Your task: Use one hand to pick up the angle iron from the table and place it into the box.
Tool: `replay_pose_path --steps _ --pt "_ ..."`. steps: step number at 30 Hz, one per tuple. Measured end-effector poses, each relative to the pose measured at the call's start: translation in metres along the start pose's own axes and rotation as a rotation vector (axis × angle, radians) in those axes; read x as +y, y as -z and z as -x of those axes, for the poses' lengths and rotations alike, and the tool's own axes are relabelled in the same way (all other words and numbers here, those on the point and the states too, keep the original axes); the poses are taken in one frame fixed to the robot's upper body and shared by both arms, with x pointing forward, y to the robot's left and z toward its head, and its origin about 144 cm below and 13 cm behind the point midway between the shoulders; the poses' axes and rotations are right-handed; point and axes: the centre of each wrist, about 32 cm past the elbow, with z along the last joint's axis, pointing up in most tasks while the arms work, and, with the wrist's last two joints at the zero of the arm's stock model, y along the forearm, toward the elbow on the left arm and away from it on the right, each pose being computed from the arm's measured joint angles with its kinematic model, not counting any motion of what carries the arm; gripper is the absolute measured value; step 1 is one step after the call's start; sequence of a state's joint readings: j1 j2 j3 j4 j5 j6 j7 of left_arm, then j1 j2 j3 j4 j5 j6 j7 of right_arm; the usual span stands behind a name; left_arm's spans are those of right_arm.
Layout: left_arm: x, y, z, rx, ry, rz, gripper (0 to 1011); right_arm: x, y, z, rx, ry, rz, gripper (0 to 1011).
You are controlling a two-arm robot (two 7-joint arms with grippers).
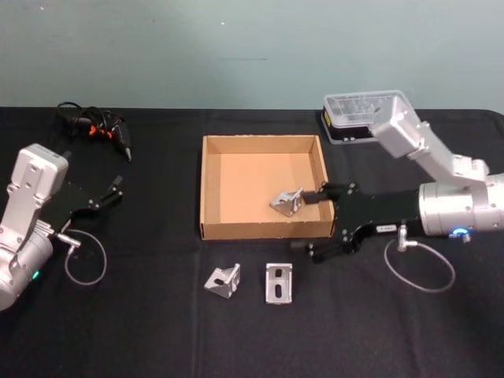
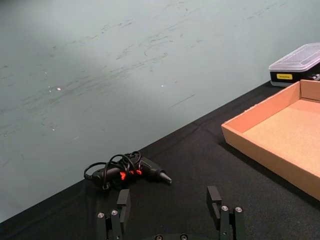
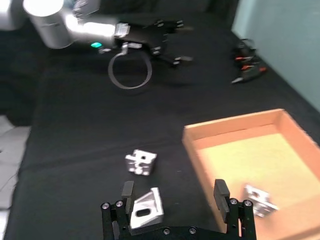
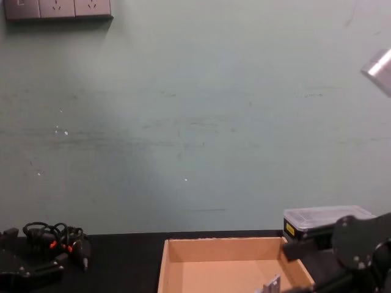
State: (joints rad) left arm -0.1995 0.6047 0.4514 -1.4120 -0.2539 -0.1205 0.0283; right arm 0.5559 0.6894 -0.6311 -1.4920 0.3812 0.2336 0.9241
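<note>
The right gripper's (image 1: 309, 223) black jaws stand wide apart, holding nothing, astride the near wall of the shallow tan cardboard box (image 1: 206, 189), evidently to leave free the silver metal angle iron (image 1: 287, 201) lying inside by that right corner; the left gripper (image 2: 169, 196) idles with jaws apart at the black counter's (image 1: 142, 315) left

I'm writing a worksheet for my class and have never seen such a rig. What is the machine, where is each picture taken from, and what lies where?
It is a robot with two arms, each ending in a gripper. One picture looks down from its head, one across from its chest, two from its wrists. The right gripper hangs open at the near wall of the cardboard box, holding nothing; one angle iron lies inside. A second angle iron and a third angle iron lie on the table. The left gripper rests open at the left.
</note>
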Motion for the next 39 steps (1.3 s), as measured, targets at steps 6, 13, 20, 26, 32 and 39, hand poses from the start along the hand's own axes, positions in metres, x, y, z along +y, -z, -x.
replay_pose_path --steps 6,13,20,26,32,39 --pt "0.0 0.0 0.0 0.0 0.0 0.0 1000 0.012 -0.003 -0.001 -0.024 -0.074 0.042 1004" --pt "0.0 0.0 0.0 0.0 0.0 0.0 1000 0.03 -0.001 -0.006 -0.039 -0.128 0.079 1004" --pt "0.0 0.0 0.0 0.0 0.0 0.0 1000 0.045 0.004 -0.012 -0.029 -0.152 0.11 1004" --pt "0.0 0.0 0.0 0.0 0.0 0.0 1000 0.055 0.009 -0.017 -0.015 -0.16 0.129 1004" --pt "0.0 0.0 0.0 0.0 0.0 0.0 1000 0.062 0.013 -0.02 -0.001 -0.166 0.145 1004" --pt "0.0 0.0 0.0 0.0 0.0 0.0 1000 0.066 0.018 -0.021 0.009 -0.173 0.159 1004"
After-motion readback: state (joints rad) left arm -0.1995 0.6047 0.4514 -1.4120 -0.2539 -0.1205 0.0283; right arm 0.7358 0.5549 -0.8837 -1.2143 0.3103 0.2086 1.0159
